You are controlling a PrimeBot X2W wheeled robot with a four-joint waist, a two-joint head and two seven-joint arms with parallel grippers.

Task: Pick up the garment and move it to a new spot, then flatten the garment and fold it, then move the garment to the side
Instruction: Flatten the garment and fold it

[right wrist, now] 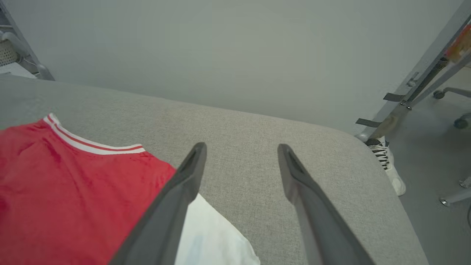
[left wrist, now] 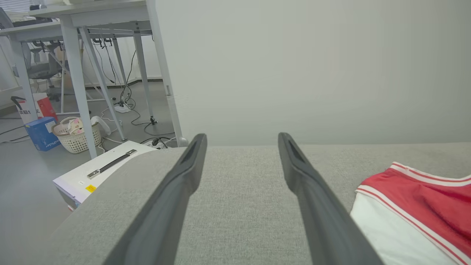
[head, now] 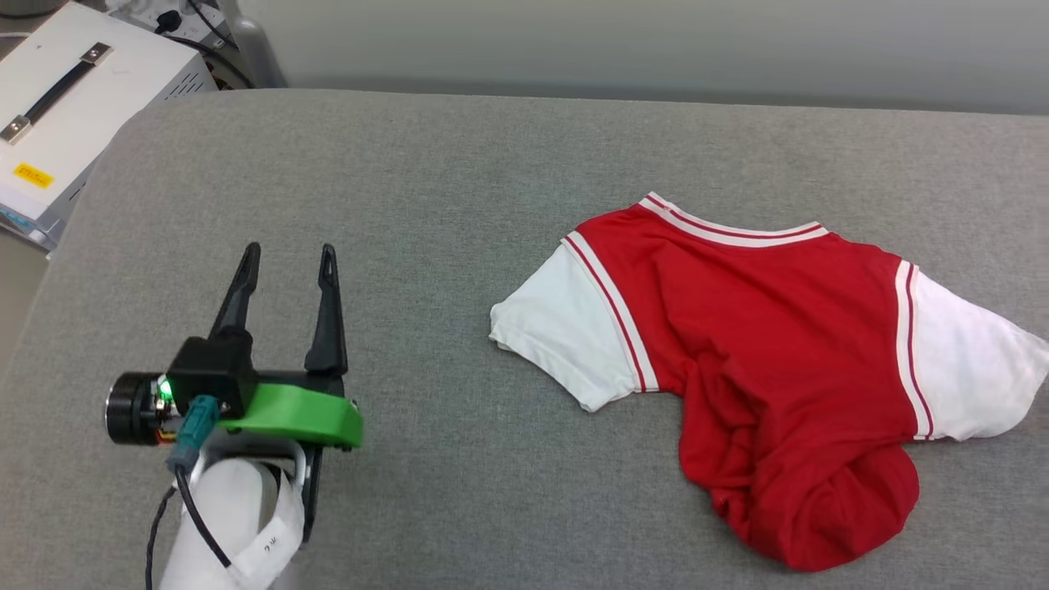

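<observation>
The garment (head: 770,344) lies crumpled on the right half of the grey padded table (head: 459,188), collar toward the far side, both white sleeves spread out, its red lower part bunched toward the near edge. My left gripper (head: 288,262) hovers open over bare table well to the left of it, nothing between its fingers. In the left wrist view the garment's (left wrist: 415,206) sleeve and collar show at the lower right, beside the open left gripper (left wrist: 241,141). My right gripper (right wrist: 241,151) is open above the table's right end, with the garment (right wrist: 66,191) under and left of its left finger.
A white box with a black handle (head: 65,106) stands off the table's far left corner. A plain wall runs behind the table. White desk legs, cables and a basket (left wrist: 77,136) sit on the floor to the left. A person's shoe (right wrist: 386,165) stands by the right end.
</observation>
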